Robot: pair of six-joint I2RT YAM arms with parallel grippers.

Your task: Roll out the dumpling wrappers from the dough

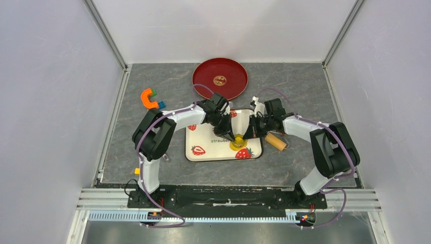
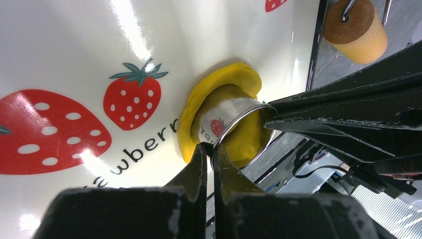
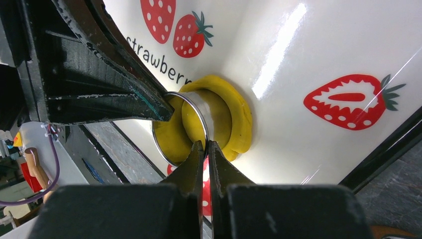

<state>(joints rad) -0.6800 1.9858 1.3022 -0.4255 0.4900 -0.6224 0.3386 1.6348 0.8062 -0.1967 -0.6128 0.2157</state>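
While biting the thin rim of a metal ring [image 2: 226, 117] from opposite sides, clenches both the left gripper [image 2: 211, 149] and the right gripper [image 3: 205, 147] almost flat, with only that metal between the jaws. Stands the ring in yellow dough [image 2: 224, 79] at the lower right of the strawberry mat [image 1: 218, 151], with a raised collar of dough around it and more dough filling its inside. Cannot tell whether the round inside is cut free. Shows only in the top view a red plate [image 1: 234, 71] at upper centre, beyond the mat, bearing just its gold centre mark, and an orange toy [image 1: 148, 97] at the left. Places a wooden roller [image 1: 277, 142] just off the mat's right edge in the top view; catches its end face at the upper right of the left wrist view.
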